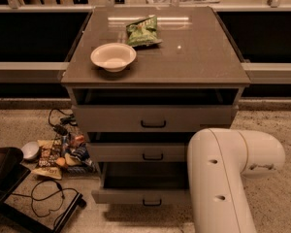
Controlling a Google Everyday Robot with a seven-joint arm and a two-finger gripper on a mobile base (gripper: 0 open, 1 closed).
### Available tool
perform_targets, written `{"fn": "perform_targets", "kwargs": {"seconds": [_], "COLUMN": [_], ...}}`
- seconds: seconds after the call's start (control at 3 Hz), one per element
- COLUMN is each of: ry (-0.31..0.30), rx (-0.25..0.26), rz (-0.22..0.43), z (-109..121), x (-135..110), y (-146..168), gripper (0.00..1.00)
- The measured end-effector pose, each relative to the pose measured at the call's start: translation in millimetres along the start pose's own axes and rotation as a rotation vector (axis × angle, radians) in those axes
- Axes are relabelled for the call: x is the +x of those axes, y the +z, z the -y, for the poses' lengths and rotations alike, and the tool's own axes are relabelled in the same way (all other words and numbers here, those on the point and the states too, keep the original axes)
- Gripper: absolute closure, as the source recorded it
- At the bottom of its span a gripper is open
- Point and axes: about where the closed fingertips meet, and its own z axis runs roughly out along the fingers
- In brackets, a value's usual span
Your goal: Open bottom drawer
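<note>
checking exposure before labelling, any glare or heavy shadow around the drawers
Camera view: warm, dim light; pale glare streaks on the tabletop at the far end of the green bag; the bottom drawer, standing pulled out, has its inside in deep shadow; the white arm at lower right covers that drawer's right end; the claw is out of view.

This looks like a robot test lab, not a home. A grey drawer table (pixel 199 57) stands alone on a speckled floor (pixel 19 125) before metal rails (pixel 29 72), with a bowl (pixel 113 57) and a snack bag (pixel 142 31) set out on top. Snack packets (pixel 51 154) and loose cables (pixel 43 198) litter the floor beside it. A white robot arm (pixel 223 178) fills the lower right, its gripper out of view.
</note>
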Motion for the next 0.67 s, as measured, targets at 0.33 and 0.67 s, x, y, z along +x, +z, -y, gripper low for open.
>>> {"fn": "perform_targets", "kwargs": {"seconds": [0.33, 0.67], "ry": [0.000, 0.000], "rx": [0.000, 0.000], "rz": [0.000, 0.000], "z": [0.0, 0.0], "x": [0.0, 0.0], "y": [-0.1, -0.4], "gripper": [1.00, 1.00]}}
